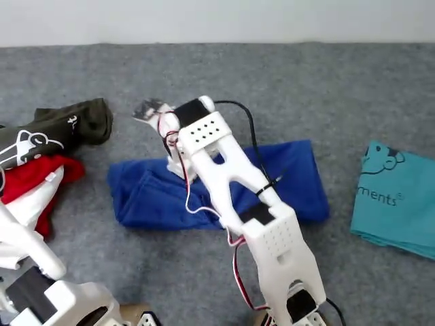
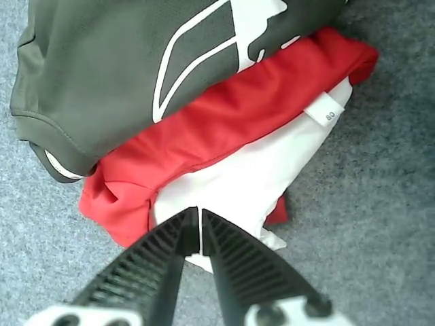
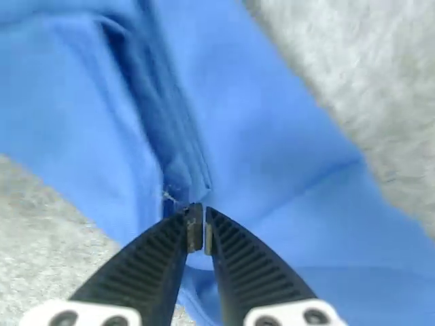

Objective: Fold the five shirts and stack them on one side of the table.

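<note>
A blue shirt (image 1: 292, 176) lies partly folded in the middle of the grey table. My right gripper (image 3: 197, 231) is down over its middle, under the white arm (image 1: 178, 163), shut with a fold of the blue cloth (image 3: 272, 136) pinched at its tips. At the left lies a pile: an olive shirt (image 1: 61, 129) (image 2: 115, 75) with a white print, a red shirt (image 1: 34, 173) (image 2: 224, 125) and a white shirt (image 1: 27, 200) (image 2: 238, 180). My left gripper (image 2: 200, 227) hangs shut above the white shirt's near edge, holding nothing.
A folded teal shirt (image 1: 397, 200) lies at the right edge of the table. The left arm's white base (image 1: 41, 285) stands at the front left. Bare grey carpet (image 1: 326, 88) stretches along the back.
</note>
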Robot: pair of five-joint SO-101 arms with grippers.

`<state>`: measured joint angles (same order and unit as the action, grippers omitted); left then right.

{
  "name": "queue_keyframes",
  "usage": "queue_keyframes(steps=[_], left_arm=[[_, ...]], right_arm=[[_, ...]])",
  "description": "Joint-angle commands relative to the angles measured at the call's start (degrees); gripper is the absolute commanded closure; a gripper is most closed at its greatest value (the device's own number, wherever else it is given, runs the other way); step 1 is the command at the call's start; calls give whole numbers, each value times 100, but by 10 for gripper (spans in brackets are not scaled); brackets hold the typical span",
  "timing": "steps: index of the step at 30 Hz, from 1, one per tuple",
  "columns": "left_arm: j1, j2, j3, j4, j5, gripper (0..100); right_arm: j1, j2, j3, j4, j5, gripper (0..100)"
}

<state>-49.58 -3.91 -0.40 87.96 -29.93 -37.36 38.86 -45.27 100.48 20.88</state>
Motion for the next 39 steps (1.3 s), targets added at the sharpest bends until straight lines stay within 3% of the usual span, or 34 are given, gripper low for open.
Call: queue_keyframes(steps=[1, 7, 13, 17, 24, 29, 39], left_arm=[[-26, -308, -295, 62, -53, 981], [-26, -308, -295, 62, -53, 981], [-35, -308, -295, 97, -53, 981], [-35, -308, -435, 378, -53, 982], [-308, -308, -1314, 888, -35, 982], [-563, -308, -1745, 1231, -35, 982], [-941, -818, -1833, 1257, -220, 981]], right_arm=[[-374, -1015, -26, 242, -53, 988], [-646, -1358, 1108, 224, -26, 988], [127, -532, 2048, -470, -26, 988], [303, -233, 1908, -567, -35, 988], [303, -1226, 1301, 154, -62, 988], [1174, -1930, 1582, 242, -352, 988], [2985, -2396, 3297, -40, -114, 987]])
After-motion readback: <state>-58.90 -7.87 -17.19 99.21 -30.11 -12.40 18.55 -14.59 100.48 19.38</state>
